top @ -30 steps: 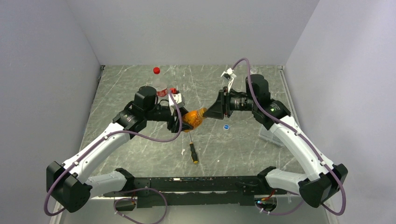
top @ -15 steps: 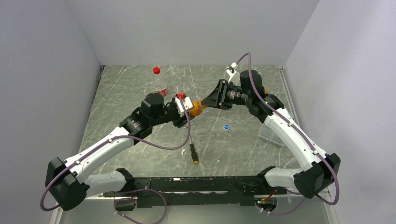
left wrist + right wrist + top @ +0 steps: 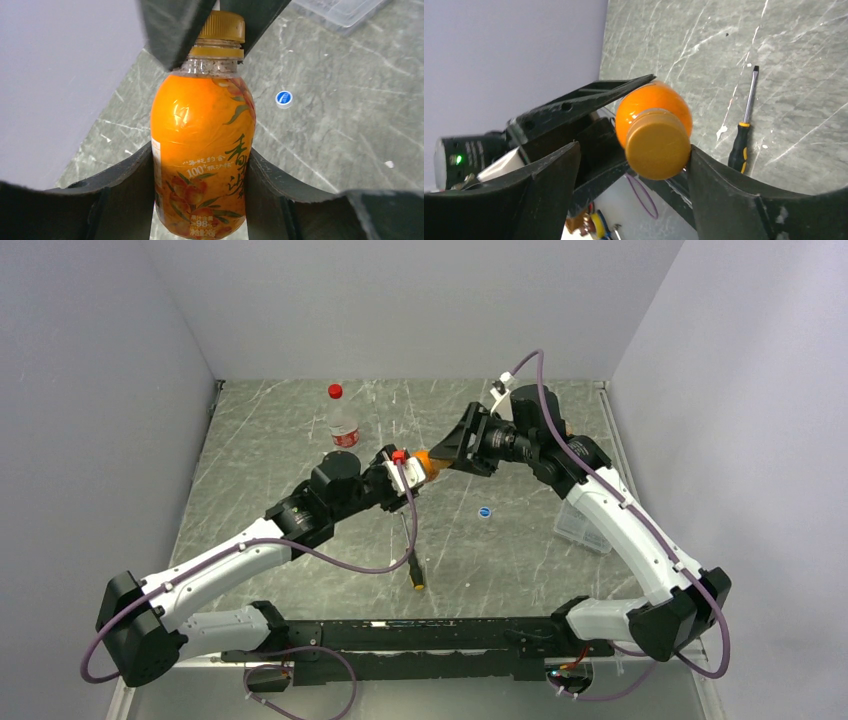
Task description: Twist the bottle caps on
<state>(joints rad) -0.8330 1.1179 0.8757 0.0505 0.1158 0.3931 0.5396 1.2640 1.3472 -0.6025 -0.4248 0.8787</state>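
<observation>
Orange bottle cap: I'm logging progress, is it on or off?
On: the orange cap sits on the neck of the orange bottle in both wrist views; how tight, cannot tell.

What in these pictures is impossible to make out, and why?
- Top view: most of the orange bottle, covered by the left gripper and right gripper.
- Left wrist view: the bottle's base, cut off by the bottom edge.
- Both wrist views: neck threads, hidden under the orange cap; tightness unknown.
- Blue cap's print: too small everywhere.
</observation>
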